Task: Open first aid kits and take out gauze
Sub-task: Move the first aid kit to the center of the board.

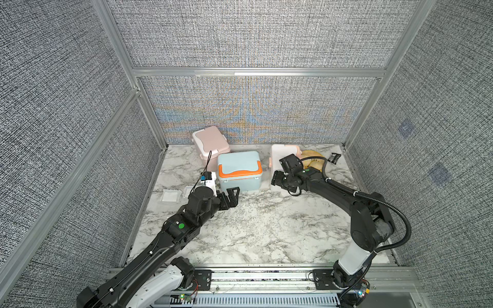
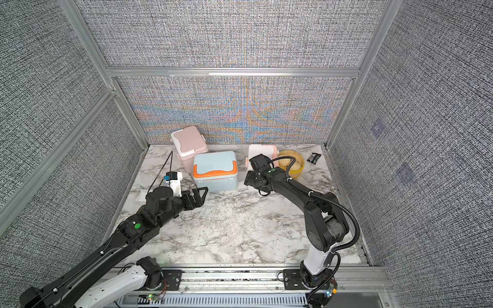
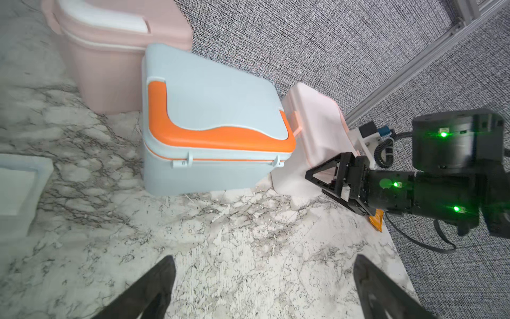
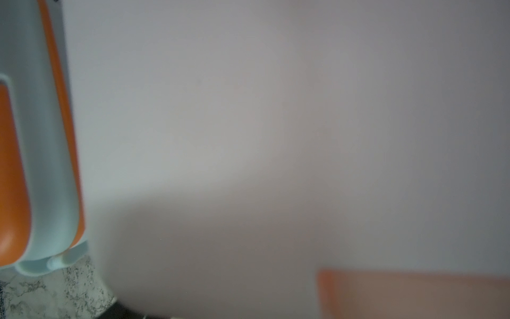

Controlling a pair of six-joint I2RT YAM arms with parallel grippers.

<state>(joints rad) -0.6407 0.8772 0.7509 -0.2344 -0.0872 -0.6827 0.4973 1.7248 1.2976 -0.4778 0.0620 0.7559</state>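
Presently the left gripper [image 1: 231, 196] hovers with its jaws spread wide and empty above the marbled white tabletop [image 1: 253, 234]. It is just in front of the light blue plastic box with orange trim [image 1: 238, 170], whose lid is down and latched. The right gripper [image 1: 276, 181] is pressed up against the white plastic box with peach trim [image 1: 278, 157], just beside the blue one; whether it grips that box I cannot tell. The dusty pink plastic box with white trim [image 1: 210, 142] stands closed by the back wall. Two flat square white gauze pads in clear wrappers [image 1: 170, 196] lie on the table at its left edge, outside the boxes.
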